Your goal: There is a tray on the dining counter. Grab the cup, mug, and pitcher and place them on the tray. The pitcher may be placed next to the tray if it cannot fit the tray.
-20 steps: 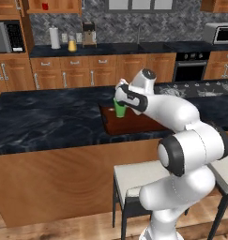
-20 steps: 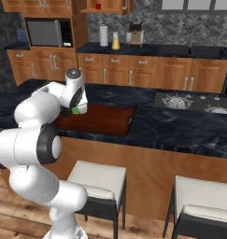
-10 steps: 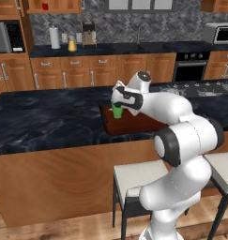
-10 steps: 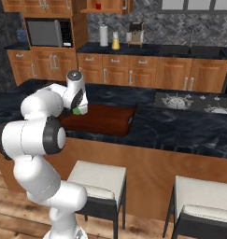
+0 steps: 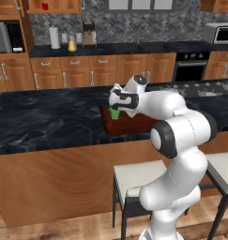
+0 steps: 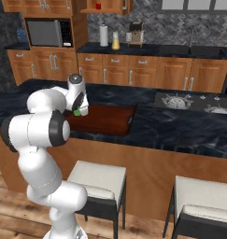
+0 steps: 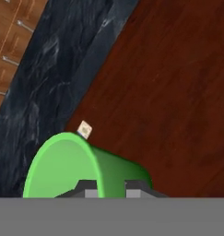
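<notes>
Currently gripper (image 7: 106, 188) clamped on rim of green cup (image 5: 115, 113), fingers pinching one wall, cup held over left end of tray (image 6: 108, 120). Tray lying flat on dining counter (image 5: 49, 123), near its front edge. Pitcher (image 6: 115, 42) far back on rear counter (image 5: 110, 48), just right of paper-towel roll (image 6: 103, 35). Small pale tag (image 7: 85, 129) on tray beside cup rim.
</notes>
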Available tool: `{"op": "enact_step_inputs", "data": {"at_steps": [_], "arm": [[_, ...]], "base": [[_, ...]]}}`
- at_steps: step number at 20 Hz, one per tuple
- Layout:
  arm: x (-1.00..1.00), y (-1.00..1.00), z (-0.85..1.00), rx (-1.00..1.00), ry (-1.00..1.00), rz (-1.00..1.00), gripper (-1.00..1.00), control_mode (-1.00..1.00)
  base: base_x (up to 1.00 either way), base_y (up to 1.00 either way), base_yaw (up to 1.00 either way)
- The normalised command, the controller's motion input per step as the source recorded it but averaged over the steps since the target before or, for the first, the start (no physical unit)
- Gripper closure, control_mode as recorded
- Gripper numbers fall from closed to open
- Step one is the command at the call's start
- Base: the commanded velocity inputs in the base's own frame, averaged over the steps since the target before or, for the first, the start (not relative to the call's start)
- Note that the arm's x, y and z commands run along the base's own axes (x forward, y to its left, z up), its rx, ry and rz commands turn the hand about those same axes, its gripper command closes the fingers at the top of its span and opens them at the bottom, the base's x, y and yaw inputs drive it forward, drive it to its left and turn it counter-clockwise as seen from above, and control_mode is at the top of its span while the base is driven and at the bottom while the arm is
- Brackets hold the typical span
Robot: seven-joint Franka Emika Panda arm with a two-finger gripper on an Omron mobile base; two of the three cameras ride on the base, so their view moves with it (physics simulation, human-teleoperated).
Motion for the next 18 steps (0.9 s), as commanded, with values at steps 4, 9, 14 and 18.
{"op": "enact_step_inputs", "data": {"at_steps": [4, 9, 14, 18], "arm": [[0.35, 0.0, 0.0, 0.0, 0.0, 0.0, 1.0, -1.0], [0.32, 0.0, -0.04, 0.0, 0.0, 0.0, 1.0, -1.0], [0.08, 0.0, -0.25, 0.0, 0.0, 0.0, 1.0, -1.0], [0.0, 0.0, -0.25, 0.0, 0.0, 0.0, 1.0, -1.0]], "base": [[0.0, 0.0, 0.0], [0.0, 0.0, 0.0], [0.0, 0.0, 0.0], [0.0, 0.0, 0.0]]}}
